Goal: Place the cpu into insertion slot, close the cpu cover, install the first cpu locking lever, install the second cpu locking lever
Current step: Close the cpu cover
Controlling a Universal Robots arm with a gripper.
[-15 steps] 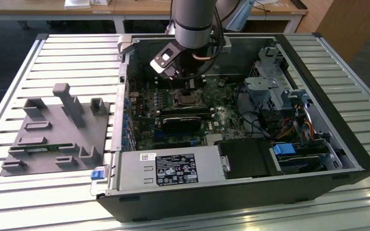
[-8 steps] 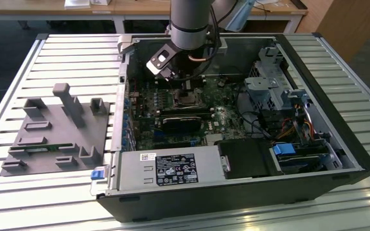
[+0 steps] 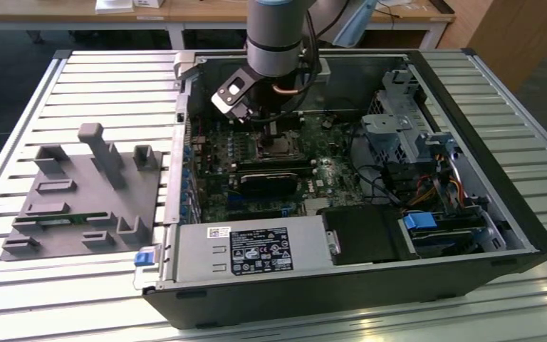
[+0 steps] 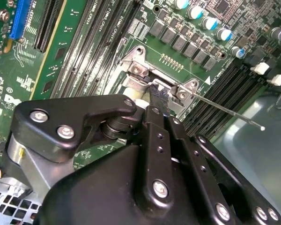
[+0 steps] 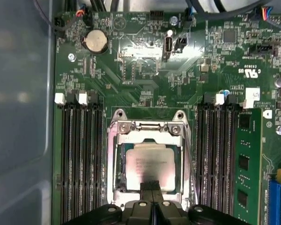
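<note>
In the first wrist view the cpu (image 5: 150, 163) lies flat in the insertion slot (image 5: 147, 127), its dull silver top facing up. The cpu cover (image 5: 115, 159) frames it and looks lowered around it. My gripper (image 5: 151, 188) is shut, its two black fingertips pressed together at the cpu's edge. In the second wrist view the gripper (image 4: 158, 97) touches the socket's metal bracket (image 4: 139, 69), and a thin wire locking lever (image 4: 229, 113) slants up and away from the socket. The exterior view shows the gripper (image 3: 275, 135) down inside the computer case, over the slot (image 3: 278, 149).
Black memory slots (image 5: 79, 159) flank the socket, with a green memory stick (image 5: 248, 164) beside them. A coin battery (image 5: 96, 41) sits on the board. The case holds a power supply (image 3: 254, 249) and drive cage (image 3: 407, 135). A grey fixture tray (image 3: 83, 192) lies at the exterior view's left.
</note>
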